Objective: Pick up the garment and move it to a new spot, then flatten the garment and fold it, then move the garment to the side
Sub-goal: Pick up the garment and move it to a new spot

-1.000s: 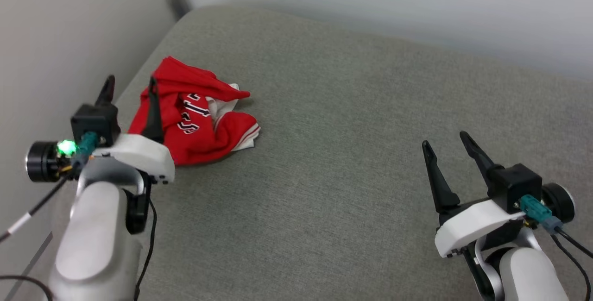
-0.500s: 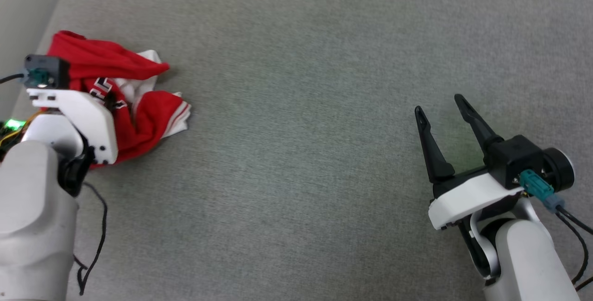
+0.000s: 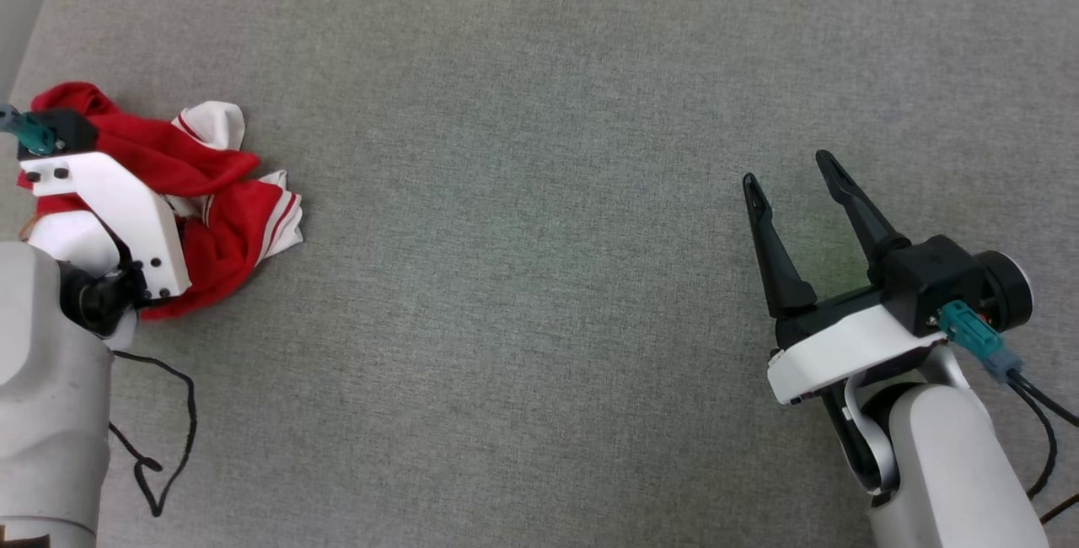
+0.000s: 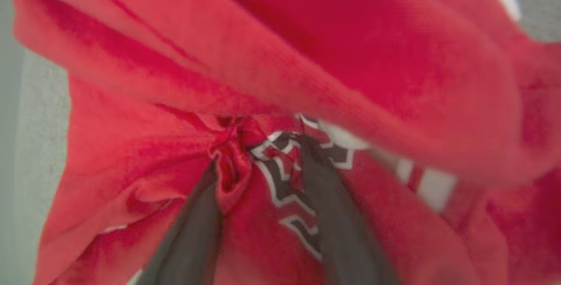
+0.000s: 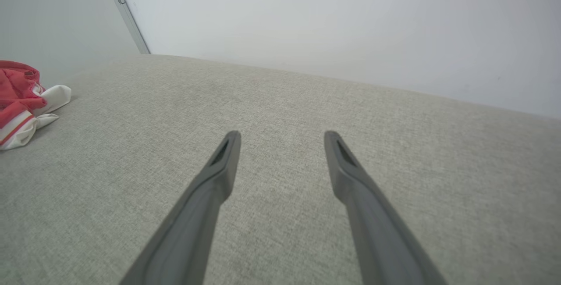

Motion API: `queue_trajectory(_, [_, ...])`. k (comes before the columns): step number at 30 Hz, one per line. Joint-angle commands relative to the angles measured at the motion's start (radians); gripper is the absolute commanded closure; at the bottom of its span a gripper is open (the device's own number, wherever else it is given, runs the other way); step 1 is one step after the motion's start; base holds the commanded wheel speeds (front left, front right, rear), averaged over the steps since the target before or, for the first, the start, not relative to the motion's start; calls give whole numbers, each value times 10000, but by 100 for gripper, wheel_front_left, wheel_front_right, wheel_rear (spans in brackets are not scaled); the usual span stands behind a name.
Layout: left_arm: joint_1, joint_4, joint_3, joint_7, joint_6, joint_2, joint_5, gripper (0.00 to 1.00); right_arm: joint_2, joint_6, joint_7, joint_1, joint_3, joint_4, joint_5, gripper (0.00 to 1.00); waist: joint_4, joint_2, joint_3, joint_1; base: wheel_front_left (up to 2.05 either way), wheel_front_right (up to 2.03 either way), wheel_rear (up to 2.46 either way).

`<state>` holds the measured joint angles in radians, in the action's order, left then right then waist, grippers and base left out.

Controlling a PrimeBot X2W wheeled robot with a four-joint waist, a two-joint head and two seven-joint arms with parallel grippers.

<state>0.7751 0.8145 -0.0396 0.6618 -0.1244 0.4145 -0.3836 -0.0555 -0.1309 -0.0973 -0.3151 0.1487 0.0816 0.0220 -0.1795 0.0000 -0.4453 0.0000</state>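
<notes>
Plainly the red jersey [image 3: 228,219] is straddled by parted jaws of the left gripper [image 4: 260,150], nine o'clock of the spread-jawed right gripper [image 3: 786,169].

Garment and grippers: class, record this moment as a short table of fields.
garment: crumpled heap, red with white striped panels, at the left end of the grey surface
left gripper: fingers apart, pushed into the garment, a fold between them
right gripper: open, empty, over bare surface, far from the garment
task stage: garment not yet flattened or folded
</notes>
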Motion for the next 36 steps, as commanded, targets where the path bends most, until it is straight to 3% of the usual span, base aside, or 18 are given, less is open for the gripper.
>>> queue_trajectory(1, [-1007, 730, -169, 538, 18, -444, -96, 100, -17, 3, -93, -99, 28, 44, 52, 0, 20, 0, 182, 0, 0, 0, 0])
queue_trajectory(9, [-743, -22, -120, -651, 459, -9, 211, 100, 1, 3, -188, 269, -73, 237, 86, 0, -65, 0, 1101, 0, 0, 0, 0])
queue_trajectory(13, [-665, -646, -15, -2238, 1116, 183, 597, 100, 27, 3, -254, 711, -258, 344, 152, 0, -156, 0, 2046, 0, 0, 0, 0])
queue_trajectory(19, [-902, -1343, 221, -3787, 1400, 145, 580, 100, 51, 3, -311, 1236, -441, 423, 262, 0, -90, 0, 3131, 0, 0, 0, 0])
queue_trajectory(27, [-1458, -2794, 16, -5768, 1653, -421, 797, 100, 60, 3, -199, 2023, -652, 297, 683, 0, 299, 0, 4289, 0, 0, 0, 0])
queue_trajectory(31, [-1754, -3484, -291, -6376, 1746, -1085, 783, 100, 49, 3, -85, 2256, -766, 122, 687, 0, 749, 0, 4516, 0, 0, 0, 0])
queue_trajectory(36, [-2195, -4039, -851, -6759, 1551, -2018, 607, 100, 55, 3, 89, 2395, -884, -99, 588, 0, 1523, 0, 4585, 0, 0, 0, 0])
